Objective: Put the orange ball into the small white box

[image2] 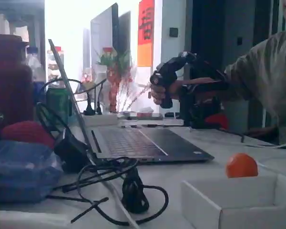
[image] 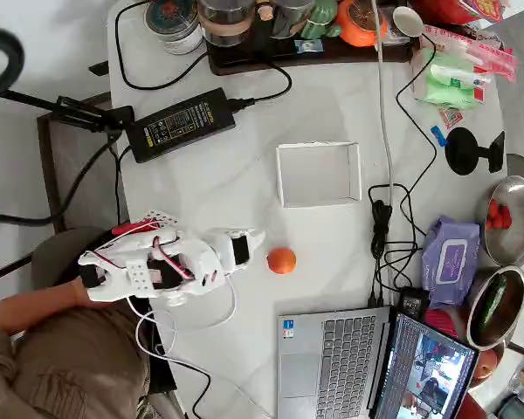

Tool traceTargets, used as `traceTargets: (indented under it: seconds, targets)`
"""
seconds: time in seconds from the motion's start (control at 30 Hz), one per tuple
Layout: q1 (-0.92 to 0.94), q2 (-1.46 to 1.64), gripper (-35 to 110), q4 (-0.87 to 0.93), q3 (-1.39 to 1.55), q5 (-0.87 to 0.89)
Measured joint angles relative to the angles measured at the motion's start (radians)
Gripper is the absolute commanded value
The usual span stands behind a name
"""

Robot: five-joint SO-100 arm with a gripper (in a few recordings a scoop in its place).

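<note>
Orange ball (image: 281,260): on the table, near the small white box (image: 319,175), not in it. Box: empty. Gripper (image: 255,244): just beside the ball, holding nothing; jaw opening cannot be told. Grasp, carry, release all remain.

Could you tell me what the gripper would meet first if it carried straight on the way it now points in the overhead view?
Most likely the orange ball, just right of the gripper, which points right. The gripper's height is unclear, so it might pass over the ball.

White arm (image: 170,266) lies low; gripper (image: 255,249) points right; jaw state unclear.
</note>
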Motion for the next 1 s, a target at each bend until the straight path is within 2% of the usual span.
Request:
traceTargets:
  seconds: [0.33, 0.47, 0.73, 1.0]
  targets:
    - [-0.002, -0.008, -1, 0.012, -0.117, 0.011]
    - [0.031, -0.146, -1, 0.044, -0.239, 0.017]
    - [0.038, -0.449, -1, 0.219, -0.695, 0.018]
    - [0.034, -0.565, -1, 0.256, -0.851, 0.017]
